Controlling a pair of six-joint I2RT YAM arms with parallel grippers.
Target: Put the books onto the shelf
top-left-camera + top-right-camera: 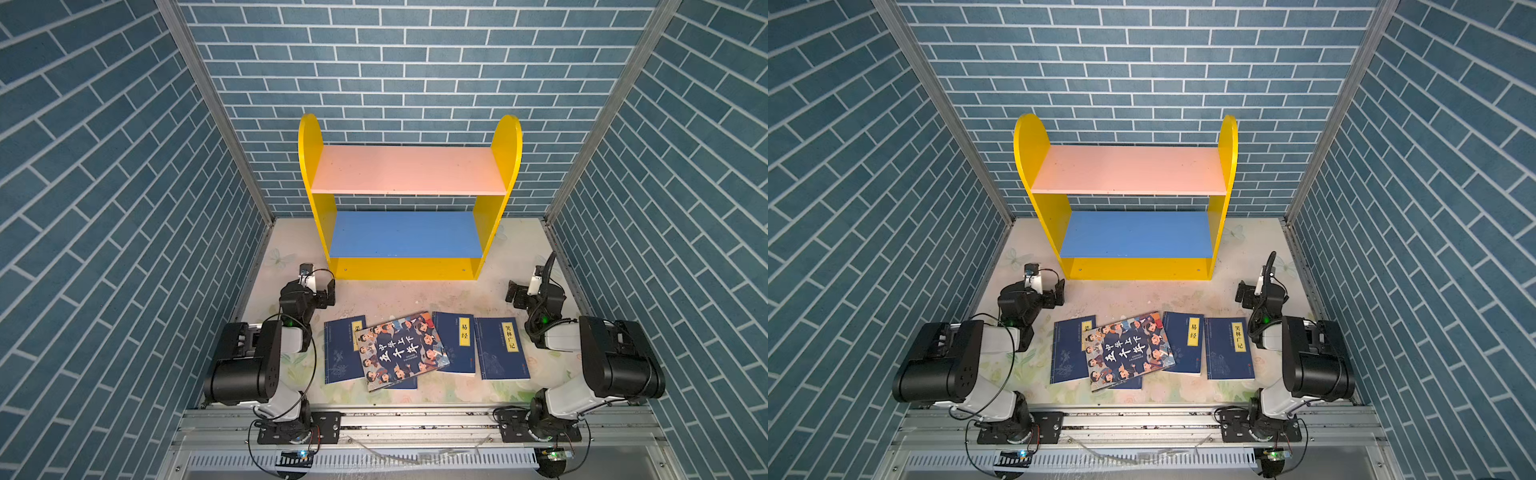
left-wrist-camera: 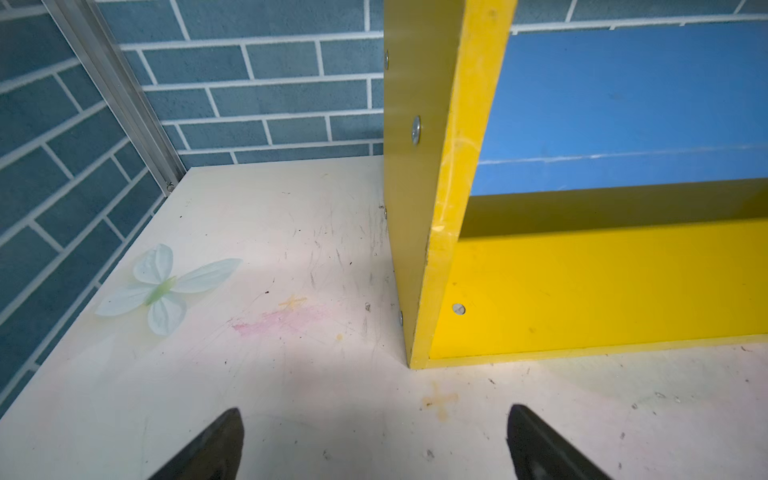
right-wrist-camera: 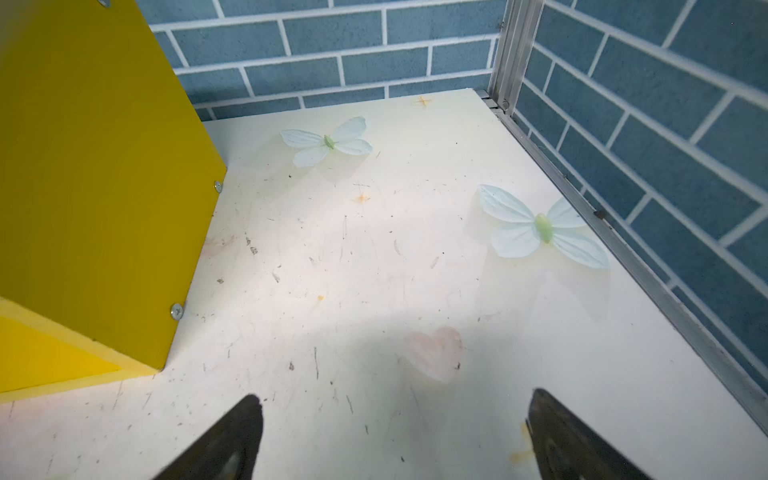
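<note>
Nothing is shelved yet: the shelf (image 1: 409, 170) stands bare at the far side. The books (image 1: 419, 351) lie flat on the near worktop (image 1: 415, 297), one apparently mostly hidden beneath another. Both pairs of jaws are spread, empty.

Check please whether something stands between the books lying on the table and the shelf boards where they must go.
Nothing visible does. The table strip between the books and the shelf is bare, and the pink board and blue board hold nothing. Only the cartoon-cover book lies over navy ones.
</note>
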